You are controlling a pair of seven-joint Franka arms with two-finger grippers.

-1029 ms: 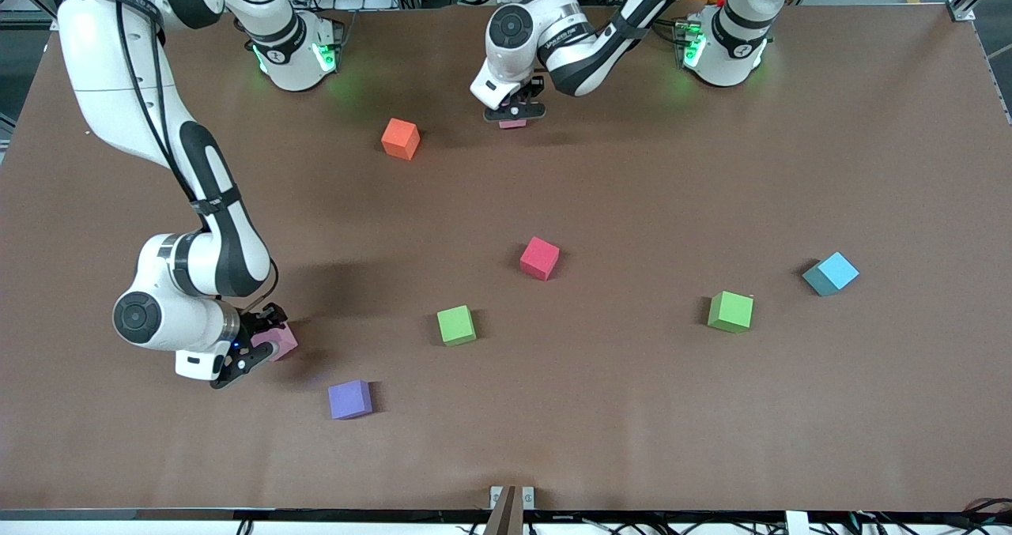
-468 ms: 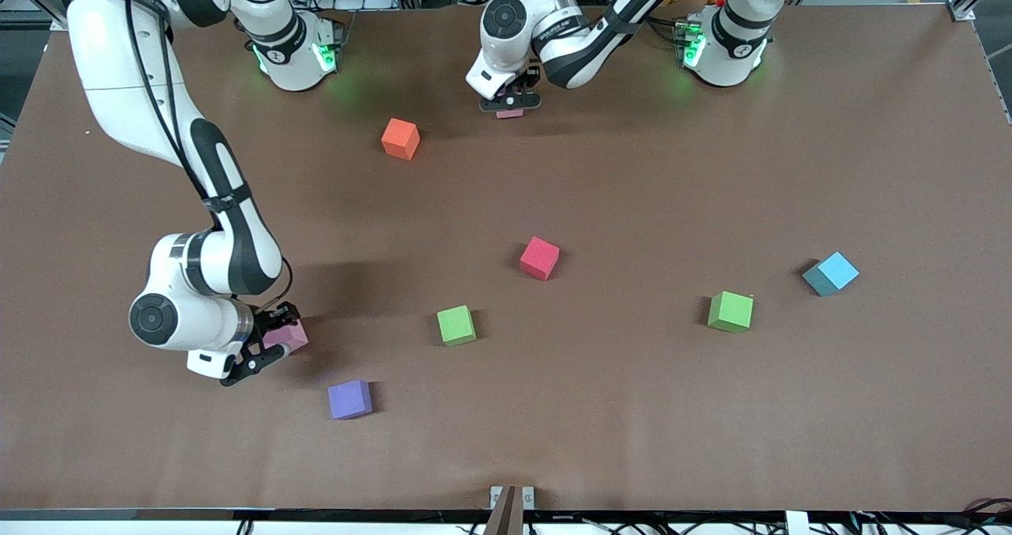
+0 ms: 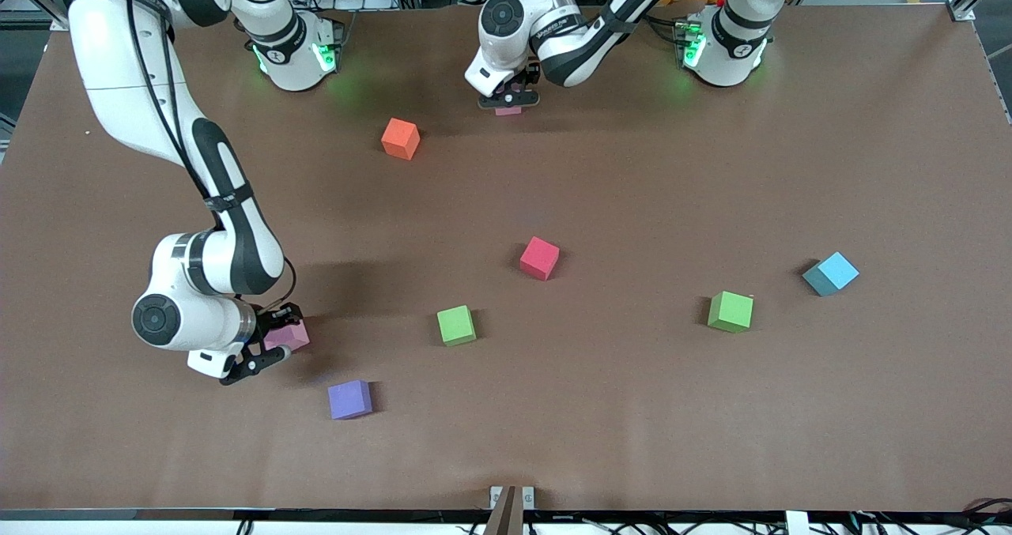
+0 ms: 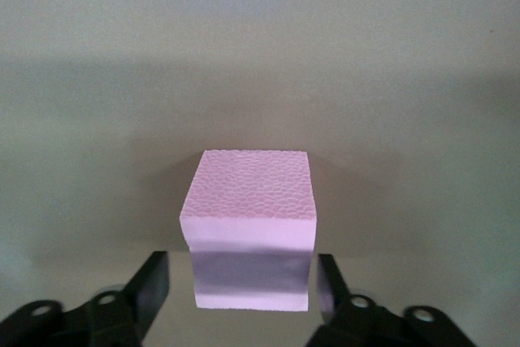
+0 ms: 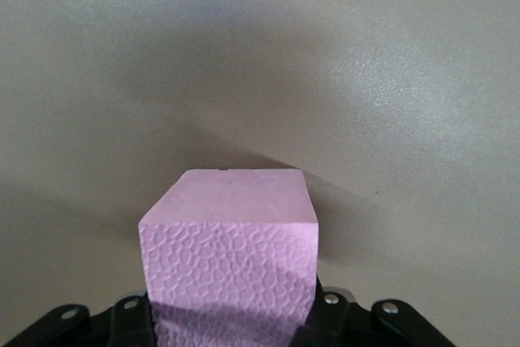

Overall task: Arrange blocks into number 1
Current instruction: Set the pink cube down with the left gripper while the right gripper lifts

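- While the left gripper stands open around one pink block near the bases, lifting carelessly could nudge it.
- If the right gripper, clamped on the other pink block beside the purple block, holds loosely, that cube may slip.

Surface: brown, eight blocks spread on it.
Left gripper: placed low over a light pink block near the surface's edge by the robots' bases.
Right gripper: closed on a second light pink block toward the right arm's end.
Purple block: nearest the front camera's edge.
Green blocks: well apart.
Red block: near the middle.
Orange block: near the bases' edge.
Sky-blue block: toward the left arm's end.
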